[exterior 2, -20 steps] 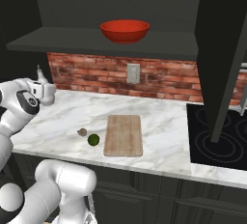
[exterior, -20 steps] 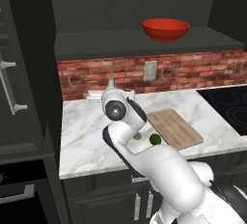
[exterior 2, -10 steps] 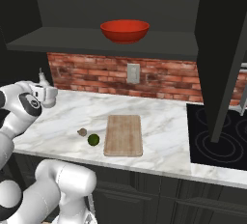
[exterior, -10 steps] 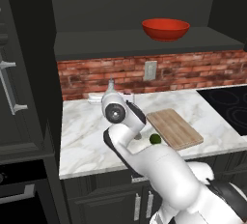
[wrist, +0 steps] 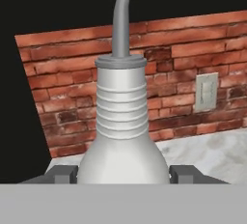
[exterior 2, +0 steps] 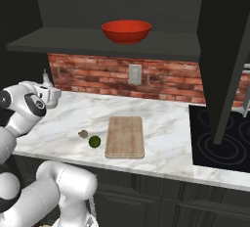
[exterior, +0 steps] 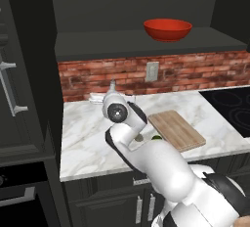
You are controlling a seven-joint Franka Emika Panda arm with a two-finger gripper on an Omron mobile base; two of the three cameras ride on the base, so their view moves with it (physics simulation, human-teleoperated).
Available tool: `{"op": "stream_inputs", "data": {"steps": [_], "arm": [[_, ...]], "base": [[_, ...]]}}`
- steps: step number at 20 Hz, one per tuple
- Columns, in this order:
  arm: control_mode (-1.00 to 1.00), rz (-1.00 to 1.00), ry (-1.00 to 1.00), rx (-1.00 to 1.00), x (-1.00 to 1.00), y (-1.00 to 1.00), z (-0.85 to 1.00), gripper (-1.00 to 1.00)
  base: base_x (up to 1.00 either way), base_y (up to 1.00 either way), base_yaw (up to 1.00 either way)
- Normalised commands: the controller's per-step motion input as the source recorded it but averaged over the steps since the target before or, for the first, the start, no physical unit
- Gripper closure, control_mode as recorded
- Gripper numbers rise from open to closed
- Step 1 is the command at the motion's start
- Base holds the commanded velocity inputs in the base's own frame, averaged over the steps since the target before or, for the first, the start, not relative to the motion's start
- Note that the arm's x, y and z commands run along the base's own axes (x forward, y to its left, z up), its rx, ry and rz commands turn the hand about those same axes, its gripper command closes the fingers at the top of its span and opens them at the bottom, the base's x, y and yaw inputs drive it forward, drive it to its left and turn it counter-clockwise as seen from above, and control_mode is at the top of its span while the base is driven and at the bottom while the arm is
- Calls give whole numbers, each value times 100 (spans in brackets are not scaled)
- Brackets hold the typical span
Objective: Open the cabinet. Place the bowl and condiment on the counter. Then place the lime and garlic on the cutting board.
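Note:
The white condiment (wrist: pixel 125 136) stands upright between my gripper's (wrist: pixel 125 174) two fingertips, which press its sides, in front of the brick wall. My gripper (exterior 2: pixel 49 88) is low over the counter's (exterior 2: pixel 166 143) far left end, and the bottle's nozzle (exterior: pixel 113 85) sticks up above it; whether the base touches the marble I cannot tell. The red bowl (exterior: pixel 167 29) rests on the open cabinet's shelf (exterior: pixel 146 45). The lime (exterior 2: pixel 94 141) and the garlic (exterior 2: pixel 83 133) lie on the marble just left of the cutting board (exterior 2: pixel 125 136).
The open cabinet door (exterior 2: pixel 224 50) hangs out over the black stovetop (exterior 2: pixel 219 143) at the right. A wall outlet (exterior 2: pixel 134 74) sits in the brick backsplash. A tall dark cabinet with a silver handle (exterior: pixel 12 89) borders the counter's left end.
My gripper has sunk slightly toward the counter with the condiment in it. Nothing else has moved.

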Motion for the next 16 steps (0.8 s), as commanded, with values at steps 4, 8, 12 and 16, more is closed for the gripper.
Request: {"op": "stream_inputs", "data": {"steps": [4,8,12,16], "arm": [[-100,0,0,3,0,4,-11,100],[-100,0,0,3,0,4,-12,100],[-100,0,0,2,0,1,-9,100],[-100,0,0,2,8,1,-10,100]], "base": [[0,0,0],[0,0,0],[0,0,0],[0,0,0]]}}
